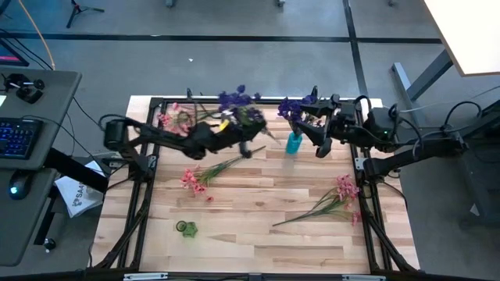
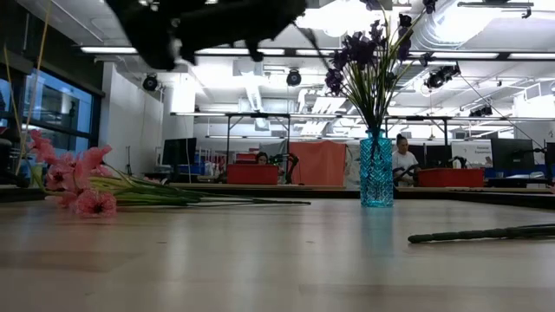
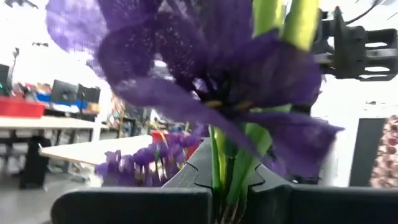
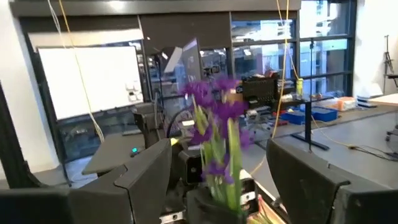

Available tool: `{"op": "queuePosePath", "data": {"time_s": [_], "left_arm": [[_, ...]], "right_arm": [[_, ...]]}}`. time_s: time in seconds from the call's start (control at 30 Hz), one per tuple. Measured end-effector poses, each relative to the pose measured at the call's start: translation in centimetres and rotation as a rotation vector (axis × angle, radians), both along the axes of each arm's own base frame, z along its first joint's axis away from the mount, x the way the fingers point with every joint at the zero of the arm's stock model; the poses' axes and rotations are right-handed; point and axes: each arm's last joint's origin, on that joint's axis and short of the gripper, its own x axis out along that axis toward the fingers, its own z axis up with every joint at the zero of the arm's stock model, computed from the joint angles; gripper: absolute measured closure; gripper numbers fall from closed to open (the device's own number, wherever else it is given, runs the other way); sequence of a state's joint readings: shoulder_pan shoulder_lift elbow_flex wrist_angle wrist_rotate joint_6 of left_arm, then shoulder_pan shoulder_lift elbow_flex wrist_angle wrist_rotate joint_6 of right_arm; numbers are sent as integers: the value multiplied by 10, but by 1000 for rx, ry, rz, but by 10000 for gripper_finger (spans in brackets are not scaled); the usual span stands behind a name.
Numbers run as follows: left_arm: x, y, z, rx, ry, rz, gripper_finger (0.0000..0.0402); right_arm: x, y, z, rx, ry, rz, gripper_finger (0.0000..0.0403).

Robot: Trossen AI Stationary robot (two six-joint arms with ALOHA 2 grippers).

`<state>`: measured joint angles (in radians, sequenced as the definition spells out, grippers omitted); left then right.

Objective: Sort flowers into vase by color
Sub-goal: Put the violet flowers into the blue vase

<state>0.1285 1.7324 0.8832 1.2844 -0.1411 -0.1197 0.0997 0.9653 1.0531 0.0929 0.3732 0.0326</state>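
My left gripper [image 1: 237, 134] is above the table's middle, left of the vase, shut on a purple flower sprig [image 1: 248, 115]; its blossoms [image 3: 205, 74] fill the left wrist view. A blue glass vase [image 1: 294, 143] stands upright [image 2: 376, 169] with purple flowers [image 2: 364, 52] in it. My right gripper [image 1: 316, 142] is open just right of the vase, and its fingers are well above the table, clear of the vase's purple flowers [image 4: 214, 124]. Two pink sprigs [image 1: 195, 178] [image 1: 337, 197] lie flat on the table. More pink blossoms [image 1: 176, 119] show at the far left. My left gripper pinches the purple sprig's green stems [image 3: 225, 177] between its two fingers, just below the blossoms. The sprig is lifted clear of the table. Its blossoms point toward the far edge and its stem end [image 1: 256, 148] toward the near right.
A small green item [image 1: 186, 228] lies near the table's near-left corner. A dark frame [image 1: 148, 168] runs around the tabletop. A long stem [image 2: 486, 232] lies on the boards at the right in the low view. People sit at desks far behind the table.
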Motion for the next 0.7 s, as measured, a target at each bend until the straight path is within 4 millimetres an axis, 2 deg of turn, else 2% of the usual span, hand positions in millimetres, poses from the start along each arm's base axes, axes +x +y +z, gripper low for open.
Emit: {"op": "queuePosePath", "data": {"time_s": [0.2, 0.47, 0.7], "left_arm": [[33, 16, -2, 51, 8, 57, 401], [52, 32, -13, 18, 26, 52, 401], [67, 36, -17, 31, 79, -4, 401]], "right_arm": [[0, 2, -1, 4, 10, -9, 144], [0, 2, -1, 10, 9, -28, 144], [0, 2, -1, 18, 6, -28, 144]]}}
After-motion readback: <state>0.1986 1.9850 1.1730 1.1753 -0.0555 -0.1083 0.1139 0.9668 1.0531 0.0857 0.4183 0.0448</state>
